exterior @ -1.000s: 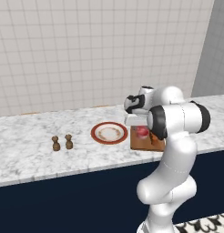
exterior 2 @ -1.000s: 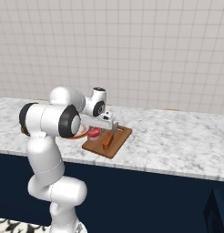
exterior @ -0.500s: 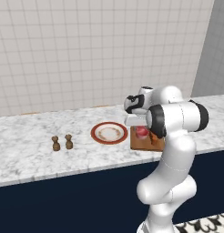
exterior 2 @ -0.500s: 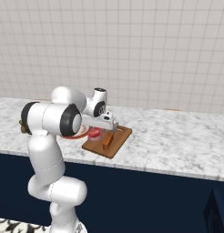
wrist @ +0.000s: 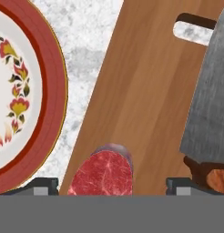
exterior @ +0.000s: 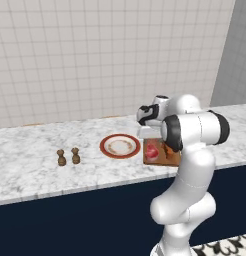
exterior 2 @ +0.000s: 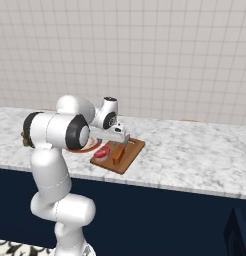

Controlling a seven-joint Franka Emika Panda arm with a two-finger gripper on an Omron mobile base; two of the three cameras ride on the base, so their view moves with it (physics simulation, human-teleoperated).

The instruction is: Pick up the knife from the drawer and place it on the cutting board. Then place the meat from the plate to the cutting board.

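The brown wooden cutting board [wrist: 145, 91] lies on the marble counter just right of the red-rimmed plate [wrist: 45, 91]. The red meat [wrist: 102, 175] rests on the board's near end. My gripper [wrist: 111, 184] is open and straddles the meat, with a gap between each fingertip [wrist: 45, 184] and the chunk. The knife [wrist: 209, 109] lies along the board's right side, grey blade up, orange-brown handle low. In the base views the gripper [exterior: 151, 137] hangs low over the meat [exterior: 152, 151] and board [exterior 2: 132, 154]. A dark navy corner [exterior 2: 240, 227] may be the drawer; too little shows to tell.
Two small brown shakers [exterior: 68, 156] stand on the counter left of the plate [exterior: 119, 146]. A tiled wall runs behind the counter. Navy cabinet fronts sit below the counter edge. My own upper arm [exterior: 195, 130] blocks part of the board in the left base view.
The jaws have spread apart from the meat, which now lies free on the board. The arm has hardly moved.
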